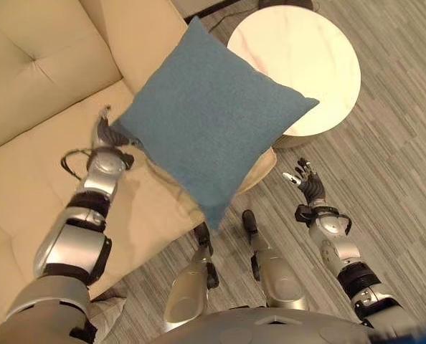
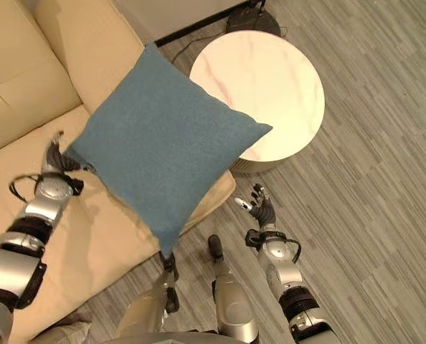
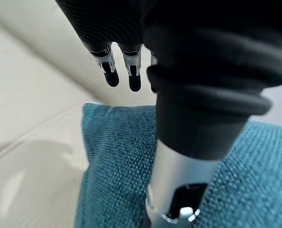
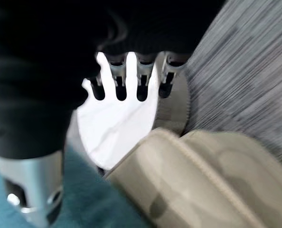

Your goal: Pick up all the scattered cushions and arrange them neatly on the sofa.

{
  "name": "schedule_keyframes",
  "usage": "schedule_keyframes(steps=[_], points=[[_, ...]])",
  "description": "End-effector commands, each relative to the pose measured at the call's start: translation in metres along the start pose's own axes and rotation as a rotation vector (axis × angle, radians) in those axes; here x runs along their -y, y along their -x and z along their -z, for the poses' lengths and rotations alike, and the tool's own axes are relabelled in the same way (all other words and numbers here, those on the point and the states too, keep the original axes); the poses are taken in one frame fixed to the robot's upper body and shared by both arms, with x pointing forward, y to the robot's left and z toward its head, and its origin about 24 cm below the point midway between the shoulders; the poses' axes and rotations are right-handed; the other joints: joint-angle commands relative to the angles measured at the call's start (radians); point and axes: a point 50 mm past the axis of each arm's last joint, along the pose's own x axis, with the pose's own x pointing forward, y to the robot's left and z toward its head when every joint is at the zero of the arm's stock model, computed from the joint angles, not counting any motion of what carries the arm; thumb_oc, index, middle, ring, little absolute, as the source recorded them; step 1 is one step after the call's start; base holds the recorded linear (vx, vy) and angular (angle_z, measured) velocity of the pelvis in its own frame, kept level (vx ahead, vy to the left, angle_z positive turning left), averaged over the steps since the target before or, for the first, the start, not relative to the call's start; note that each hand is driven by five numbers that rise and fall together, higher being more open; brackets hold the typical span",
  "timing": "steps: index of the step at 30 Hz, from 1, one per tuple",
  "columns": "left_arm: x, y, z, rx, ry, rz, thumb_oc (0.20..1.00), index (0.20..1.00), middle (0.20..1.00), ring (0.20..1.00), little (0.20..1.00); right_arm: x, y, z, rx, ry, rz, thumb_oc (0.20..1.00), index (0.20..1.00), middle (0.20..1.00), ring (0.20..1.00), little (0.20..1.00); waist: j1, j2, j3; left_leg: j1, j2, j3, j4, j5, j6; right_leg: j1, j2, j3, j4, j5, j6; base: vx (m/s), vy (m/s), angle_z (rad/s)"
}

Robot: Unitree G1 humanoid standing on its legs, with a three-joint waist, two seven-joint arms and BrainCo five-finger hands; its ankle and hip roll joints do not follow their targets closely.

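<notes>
You are looking down on a grey striped floor point(image 1: 392, 143) with a cream sofa point(image 1: 34, 107) along the left and a round white table point(image 1: 299, 64) just past the sofa's front right corner. Your blue cushion point(image 1: 209, 122) rests on the sofa, tilted like a diamond, over the front edge of the sofa seat; its far corner points toward the sofa arm, its right corner overlaps the table's rim in the eye views, and its lowest corner dangles past the seat edge above the floor. Your left hand point(image 1: 107, 132) is at the cushion's left corner, above the seat. In the left wrist view the thumb point(image 3: 176, 190) presses down into the blue cloth while the fingers point(image 3: 131, 71) stand straight out above it, so the hand is open and the corner is not gripped yet. Your right hand point(image 2: 259, 204) is well apart from the cushion, raised above the height of the seat and tabletop near the sofa's front corner and the table, fingers spread and relaxed, holding nothing. In the right wrist view those straight fingers point(image 4: 141, 83) show against the white tabletop.
</notes>
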Motion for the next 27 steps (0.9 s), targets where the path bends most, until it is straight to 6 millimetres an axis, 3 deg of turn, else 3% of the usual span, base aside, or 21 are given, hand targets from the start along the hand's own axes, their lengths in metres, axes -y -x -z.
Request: schedule_keyframes(steps=[1,10,14,21,23,27], points=[[-0.01,-0.005,-0.019,0.093,0.032,-0.065,1.0,1.0,1.0,1.0,1.0,0.005,0.002,-0.01,0.082,-0.027,0.014,1.0,1.0,1.0,1.0,1.0,0.014,-0.021,-0.071,-0.04,-0.008,-0.095,0.124,-0.114,-0.03,-0.037,-0.055,-0.063,0.05,0.044,0.083,0.0,0.0,0.0],[-0.017,-0.004,-0.055,0.241,0.185,-0.064,1.0,1.0,1.0,1.0,1.0,0.005,0.007,-0.009,0.092,0.055,-0.024,1.0,1.0,1.0,1.0,1.0,0.019,-0.009,-0.057,-0.04,-0.028,-0.083,0.153,-0.139,-0.021,-0.039,-0.073,-0.059,0.057,0.05,0.094,0.02,0.046,0.0],[-0.006,0.002,-0.055,0.26,0.219,-0.022,1.0,1.0,1.0,1.0,1.0,0.009,0.008,-0.008,0.09,0.078,-0.013,1.0,1.0,1.0,1.0,1.0,0.022,0.003,-0.054,-0.036,-0.038,-0.087,0.158,-0.146,-0.018,-0.036,-0.08,-0.064,0.063,0.043,0.092,0.01,0.017,-0.02],[-0.004,0.008,-0.061,0.314,0.255,0.043,1.0,1.0,1.0,1.0,1.0,0.016,0.007,-0.012,0.102,0.107,0.0,1.0,1.0,1.0,1.0,1.0,0.029,0.016,-0.056,-0.043,-0.045,-0.092,0.164,-0.146,-0.017,-0.036,-0.084,-0.07,0.064,0.041,0.088,0.0,0.0,0.0],[0.005,0.013,-0.055,0.3,0.287,0.076,1.0,1.0,1.0,1.0,1.0,0.017,0.006,-0.014,0.107,0.118,0.002,1.0,1.0,1.0,1.0,1.0,0.033,0.019,-0.054,-0.047,-0.046,-0.096,0.169,-0.147,-0.017,-0.036,-0.086,-0.076,0.068,0.037,0.085,-0.01,-0.02,0.01],[0.055,0.047,-0.024,0.211,0.36,0.242,1.0,1.0,1.0,1.0,1.0,0.023,0.003,-0.021,0.127,0.14,0.036,1.0,1.0,1.0,1.0,1.0,0.047,0.024,-0.048,-0.045,-0.048,-0.102,0.173,-0.145,-0.017,-0.032,-0.085,-0.083,0.072,0.026,0.075,-0.02,-0.032,0.05]])
